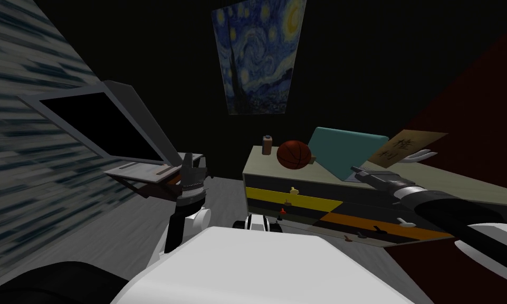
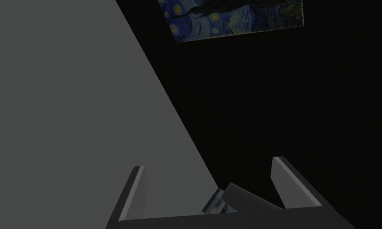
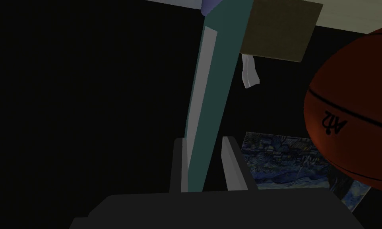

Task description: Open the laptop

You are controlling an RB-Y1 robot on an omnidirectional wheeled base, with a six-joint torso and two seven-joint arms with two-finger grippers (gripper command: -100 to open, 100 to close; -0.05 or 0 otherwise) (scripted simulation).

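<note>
On the dresser (image 1: pixel 255 164) at one o'clock, my right gripper (image 3: pixel 204 145) pinches the lid of the teal laptop (image 1: pixel 342 150); a crooked pull could slip it free or bump the basketball (image 1: pixel 294 154); my left gripper (image 2: pixel 208 163) is open.

The tan paper sheet (image 1: pixel 405 146) carries two dark Chinese characters, too slanted to read. The orange-brown basketball (image 3: pixel 355 103) bears a black "Ai2" logo.

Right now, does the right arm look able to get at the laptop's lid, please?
Yes, it seems so: the right gripper is shut on the edge of the laptop lid, and the basketball sits aside, not in the way.
</note>
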